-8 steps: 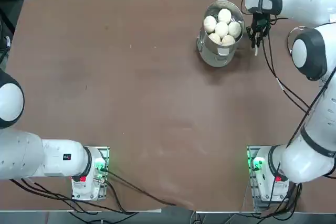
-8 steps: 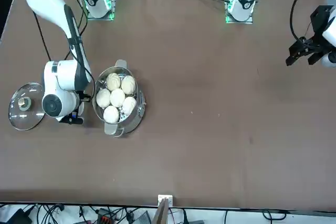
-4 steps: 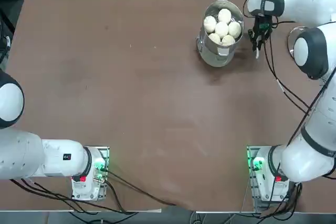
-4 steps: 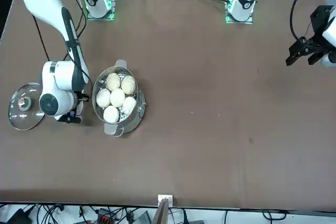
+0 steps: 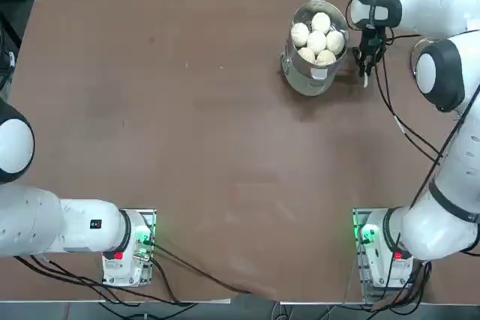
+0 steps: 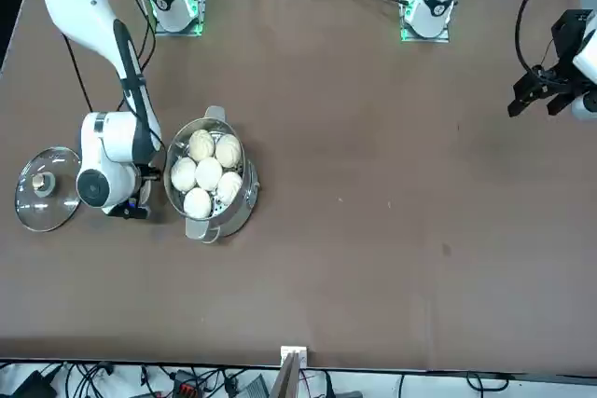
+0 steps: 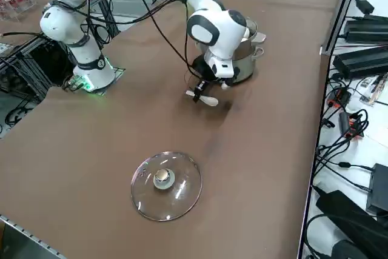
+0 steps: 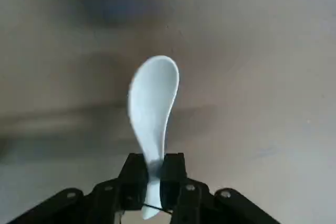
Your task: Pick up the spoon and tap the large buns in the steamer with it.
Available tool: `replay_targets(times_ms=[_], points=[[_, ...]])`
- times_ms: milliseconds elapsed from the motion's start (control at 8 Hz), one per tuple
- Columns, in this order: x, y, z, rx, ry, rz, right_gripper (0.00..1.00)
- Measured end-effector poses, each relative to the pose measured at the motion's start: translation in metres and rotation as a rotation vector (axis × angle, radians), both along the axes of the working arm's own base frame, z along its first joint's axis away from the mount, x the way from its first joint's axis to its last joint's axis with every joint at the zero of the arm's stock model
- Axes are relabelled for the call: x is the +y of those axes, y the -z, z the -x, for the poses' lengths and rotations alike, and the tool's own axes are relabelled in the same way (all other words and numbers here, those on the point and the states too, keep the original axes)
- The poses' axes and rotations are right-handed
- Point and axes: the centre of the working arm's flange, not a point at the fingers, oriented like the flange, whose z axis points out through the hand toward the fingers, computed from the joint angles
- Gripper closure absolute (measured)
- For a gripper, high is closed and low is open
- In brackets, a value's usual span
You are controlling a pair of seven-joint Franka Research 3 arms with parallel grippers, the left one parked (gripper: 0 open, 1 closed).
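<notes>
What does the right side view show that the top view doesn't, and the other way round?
Only the right side view shows the white spoon plainly, pinched by its handle in the right tool above the table beside the steamer, plus the whole glass lid lying flat nearer the camera. Only the top view shows the six large buns inside the steamer; from the side the arm hides them. Both show the steamer, the brown table and the right tool just beside the pot.

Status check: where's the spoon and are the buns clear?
Right gripper shut on spoon, beside steamer. Six buns uncovered inside. Lid on table, clear.
</notes>
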Motion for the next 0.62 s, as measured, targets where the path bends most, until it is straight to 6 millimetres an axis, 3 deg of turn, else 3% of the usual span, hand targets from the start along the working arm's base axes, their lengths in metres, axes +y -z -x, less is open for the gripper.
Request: replay_targets(times_ms=[250,625], points=[[-0.0003,0.0067,0.0009,0.008,-0.007,0.0,0.94],[-0.0002,0.0067,0.0006,0.007,-0.01,-0.001,0.9]])
